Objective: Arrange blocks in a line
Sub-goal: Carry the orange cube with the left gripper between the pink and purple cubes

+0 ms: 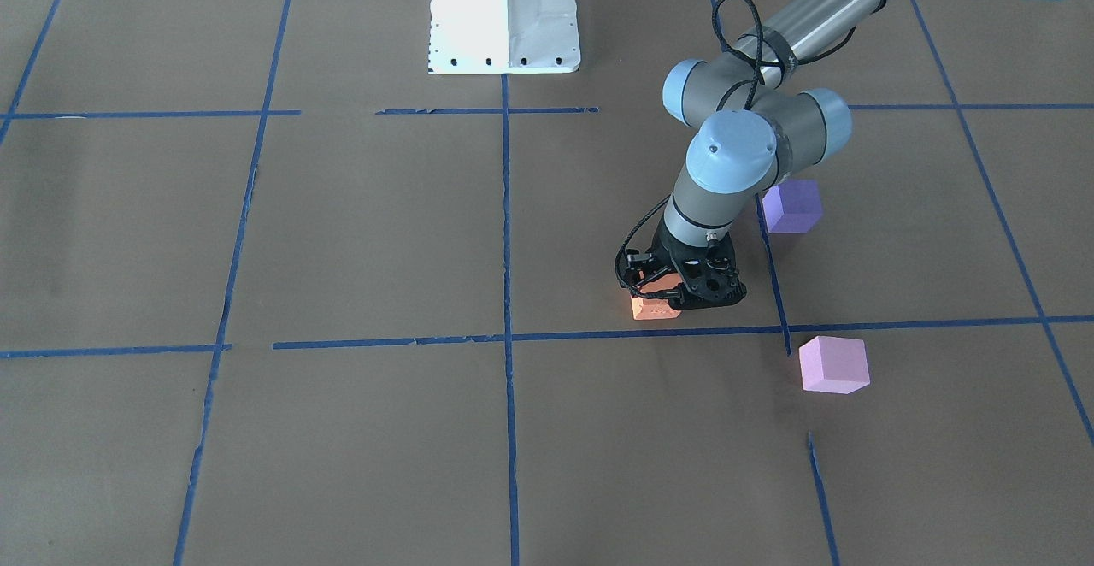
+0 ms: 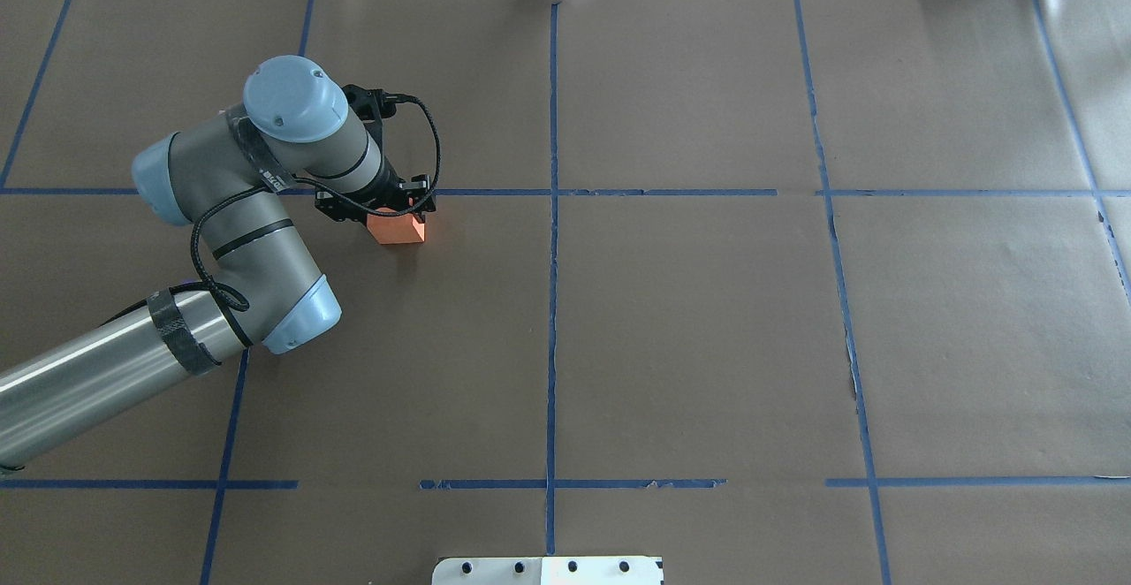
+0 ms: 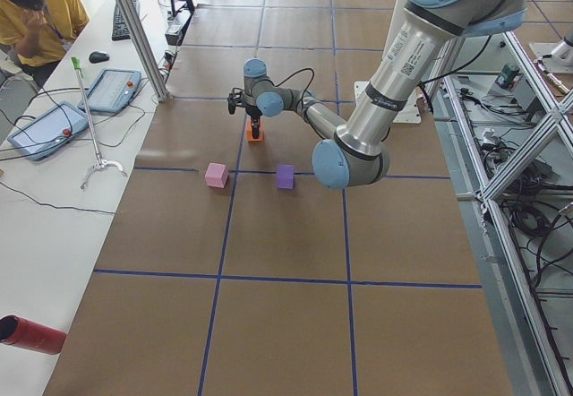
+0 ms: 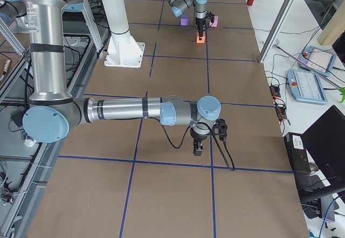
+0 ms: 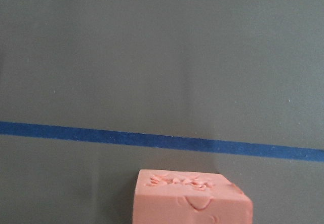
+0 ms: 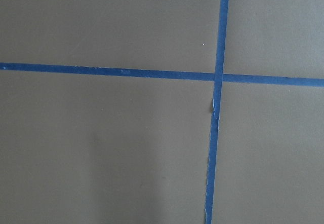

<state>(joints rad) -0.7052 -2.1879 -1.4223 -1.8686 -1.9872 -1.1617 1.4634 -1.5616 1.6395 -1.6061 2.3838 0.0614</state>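
Listing hazards first, front view, left to right.

Item 1, orange block (image 1: 653, 309): low at the table (image 1: 342, 232), just on the robot's side of a blue tape line (image 1: 581, 336), under the left gripper (image 1: 665, 297).
- The jaws straddle its top. Whether they are clamped on it or only set around it cannot be told.
- Risk: the soft, dented foam may twist or slip in a shallow pinch and land skewed. Fingers dragging on release could tip it or nudge it off line.

Item 2, purple block (image 1: 792, 205): near the orange one, toward the robot's base, partly behind the wrist.
- Risk: the wrist joints hang close above it, so a low sweep could knock it.

Item 3, pink block (image 1: 833, 364): across the tape line, well apart from the orange one.
- Risk: the three blocks now stand as a triangle, not a line. A misjudged placement would leave a bend or uneven gaps.

Pose.
- Left arm: enters from that view's right with the forearm sloping down. The wrist is folded so the tool points straight down.
- Right arm: shows only in the right side view, stretched out well above the table. The right gripper (image 4: 198, 149) points down over bare paper near a tape crossing, and its jaw state cannot be told.
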